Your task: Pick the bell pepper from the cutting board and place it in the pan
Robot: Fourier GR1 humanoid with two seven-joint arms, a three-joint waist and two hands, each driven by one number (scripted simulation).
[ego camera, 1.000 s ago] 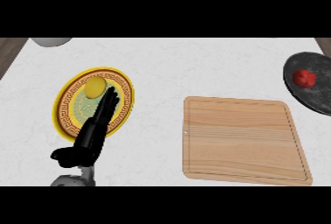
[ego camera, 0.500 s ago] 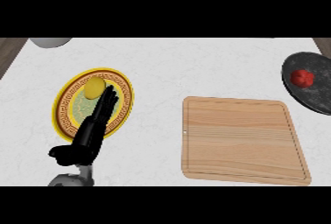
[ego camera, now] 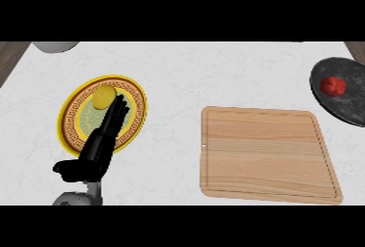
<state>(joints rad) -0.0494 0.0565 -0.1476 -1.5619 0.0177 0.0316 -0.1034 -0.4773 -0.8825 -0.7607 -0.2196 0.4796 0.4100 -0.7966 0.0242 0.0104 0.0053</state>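
The red bell pepper [ego camera: 333,85] sits in the dark pan [ego camera: 348,112], beyond the cutting board's [ego camera: 264,154] upper right corner. It looks light, hollow and slick-skinned, best cupped round its middle. Left of the board, the left hand [ego camera: 95,153] lies over a plate [ego camera: 69,126], fingers [ego camera: 114,116] straight, holding nothing.

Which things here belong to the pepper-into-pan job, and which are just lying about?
Job: red bell pepper, lying in the dark pan; wooden cutting board.
Lying about: yellow-rimmed plate holding a yellow food item, under the open left hand; grey object at the top-left edge.
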